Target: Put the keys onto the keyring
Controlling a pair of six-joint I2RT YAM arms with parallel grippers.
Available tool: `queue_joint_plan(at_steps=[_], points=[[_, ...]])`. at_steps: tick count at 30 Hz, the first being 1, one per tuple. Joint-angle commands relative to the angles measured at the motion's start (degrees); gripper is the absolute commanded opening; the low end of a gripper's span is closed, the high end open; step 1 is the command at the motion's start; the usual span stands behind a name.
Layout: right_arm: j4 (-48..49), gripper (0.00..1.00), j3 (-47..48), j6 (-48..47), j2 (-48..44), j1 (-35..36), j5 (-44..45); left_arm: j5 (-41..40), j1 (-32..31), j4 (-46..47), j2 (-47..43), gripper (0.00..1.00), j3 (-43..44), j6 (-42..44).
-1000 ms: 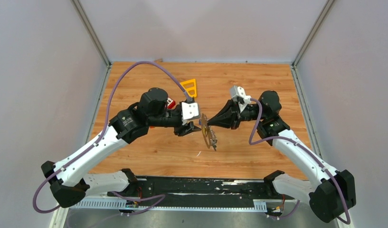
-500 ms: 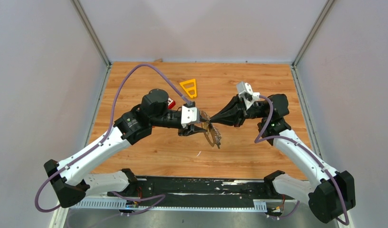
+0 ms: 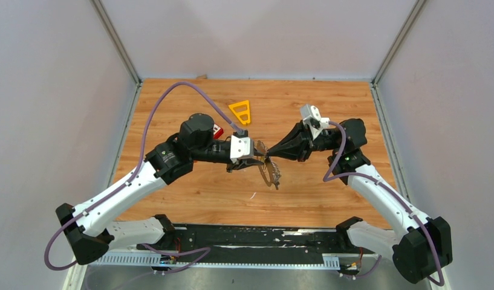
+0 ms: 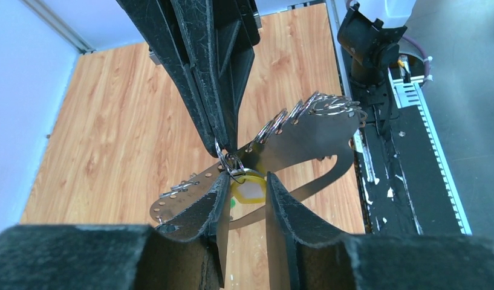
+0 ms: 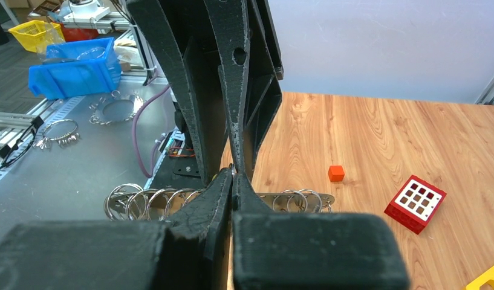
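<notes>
Keyring (image 4: 292,145) is clamped edgewise in the closed right jaws, its long axis lying across them; a yellow-tagged key (image 4: 248,190) is straddled by the parted left jaws.

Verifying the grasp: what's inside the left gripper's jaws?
A yellow key tag sits between the left gripper's parted fingers, with the keyring behind it. Whether the fingers touch the tag is hidden.

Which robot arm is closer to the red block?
Left. The left arm runs right beside the red block, partly covering it; the right arm is well off to its right.
</notes>
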Motion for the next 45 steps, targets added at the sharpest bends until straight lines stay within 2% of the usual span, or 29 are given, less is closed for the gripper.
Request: queue_joint_plan(at_steps=[1,21,34,37,45], points=[[-0.7,0.00,0.2,-2.4,0.1,-0.3,-0.2,-0.8,0.3,-0.1,-1.9,0.28,1.1,1.4],[-2.3,0.00,0.5,-3.4,-0.6,-0.3,-0.2,1.1,0.4,0.7,2.3,0.01,1.7,0.4],[-2.7,0.00,0.4,-3.9,-0.6,-0.3,0.0,2.3,0.4,0.8,3.0,0.00,1.2,0.2],[-4.6,0.00,0.6,-5.5,-0.8,-0.4,0.1,1.6,0.4,-0.3,2.8,0.06,2.0,1.1],[-8.6,0.00,1.0,-9.2,-1.4,-0.8,1.0,-1.2,0.4,-6.4,0.4,0.37,3.7,6.9]])
